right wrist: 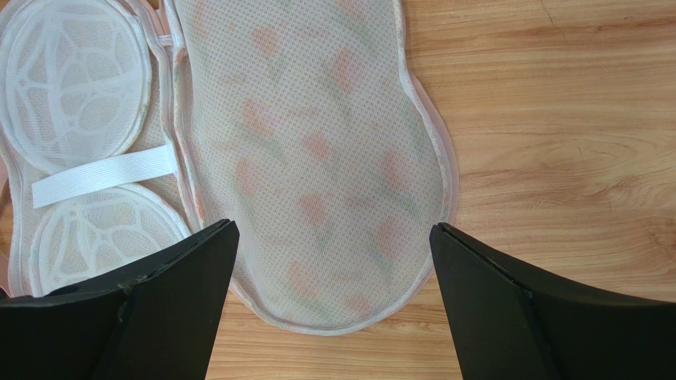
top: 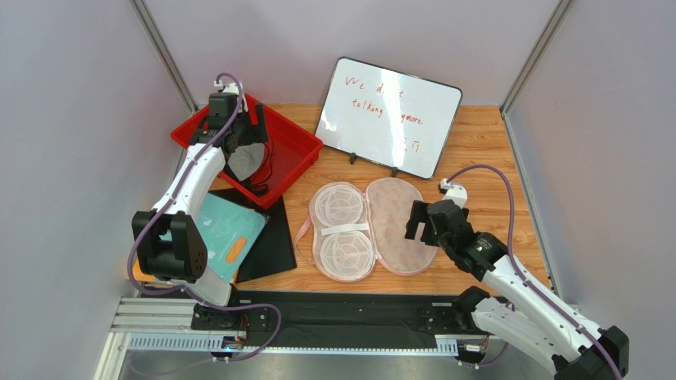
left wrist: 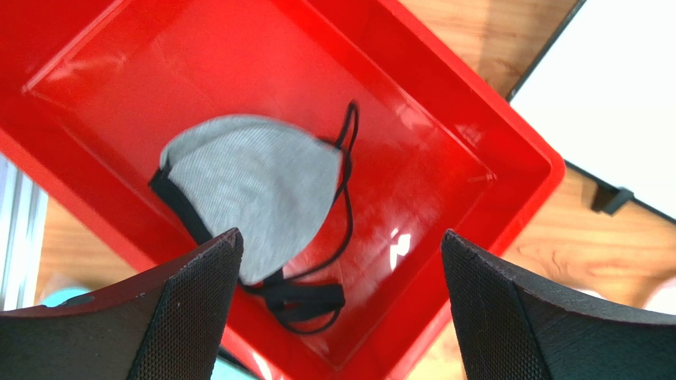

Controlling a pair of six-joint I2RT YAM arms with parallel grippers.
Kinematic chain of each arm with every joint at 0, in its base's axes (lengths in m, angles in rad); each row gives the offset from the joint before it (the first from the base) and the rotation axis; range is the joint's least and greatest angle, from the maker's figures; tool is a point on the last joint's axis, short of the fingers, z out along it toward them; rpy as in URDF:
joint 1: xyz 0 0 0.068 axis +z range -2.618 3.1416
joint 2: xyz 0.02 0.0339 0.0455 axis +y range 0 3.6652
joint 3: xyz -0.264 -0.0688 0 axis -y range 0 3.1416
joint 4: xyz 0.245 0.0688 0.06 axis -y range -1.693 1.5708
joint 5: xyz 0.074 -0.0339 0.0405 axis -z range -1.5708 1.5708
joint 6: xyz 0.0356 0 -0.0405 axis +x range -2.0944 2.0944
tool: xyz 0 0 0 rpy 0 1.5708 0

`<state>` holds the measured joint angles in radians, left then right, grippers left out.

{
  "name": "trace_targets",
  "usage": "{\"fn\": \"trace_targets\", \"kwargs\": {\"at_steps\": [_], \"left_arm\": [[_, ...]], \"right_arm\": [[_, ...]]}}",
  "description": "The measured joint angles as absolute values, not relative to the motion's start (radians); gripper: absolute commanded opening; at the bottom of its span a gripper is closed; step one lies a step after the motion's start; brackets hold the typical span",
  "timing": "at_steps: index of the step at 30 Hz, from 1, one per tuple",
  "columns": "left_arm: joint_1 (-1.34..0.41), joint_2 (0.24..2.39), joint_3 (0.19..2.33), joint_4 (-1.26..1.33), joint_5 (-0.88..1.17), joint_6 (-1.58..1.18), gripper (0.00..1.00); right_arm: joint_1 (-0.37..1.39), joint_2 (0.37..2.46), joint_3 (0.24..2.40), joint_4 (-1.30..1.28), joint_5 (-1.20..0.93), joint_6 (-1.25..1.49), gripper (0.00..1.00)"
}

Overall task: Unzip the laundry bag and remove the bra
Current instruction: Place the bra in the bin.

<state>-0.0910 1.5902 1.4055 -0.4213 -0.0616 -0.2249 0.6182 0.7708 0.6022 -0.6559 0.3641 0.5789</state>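
Over red plastic tray [left wrist: 238, 63], left pincer [left wrist: 339, 237] wide open, empty; dark straps [left wrist: 305, 299] of grey cup-shaped bra [left wrist: 254, 182] could snag it on lift-off; right pincer [right wrist: 332, 228] wide, empty, over cream mesh laundry bag [right wrist: 317, 142].

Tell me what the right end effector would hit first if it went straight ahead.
Probably the laundry bag: its printed half lies on the table, centred between the open fingers of the right end effector. Nothing visible intervenes.
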Motion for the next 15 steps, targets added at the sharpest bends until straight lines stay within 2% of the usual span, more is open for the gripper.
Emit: {"fn": "trace_targets", "kwargs": {"at_steps": [6, 15], "left_arm": [[-0.133, 1.458, 1.281, -0.402, -0.060, -0.241, 0.98], [-0.323, 1.217, 1.009, -0.360, -0.052, -0.278, 0.97]], "right_arm": [[0.594, 0.796, 0.602, -0.647, 0.354, 0.596, 0.98], [0.416, 0.827, 0.526, -0.635, 0.285, 0.679, 0.97]]}}
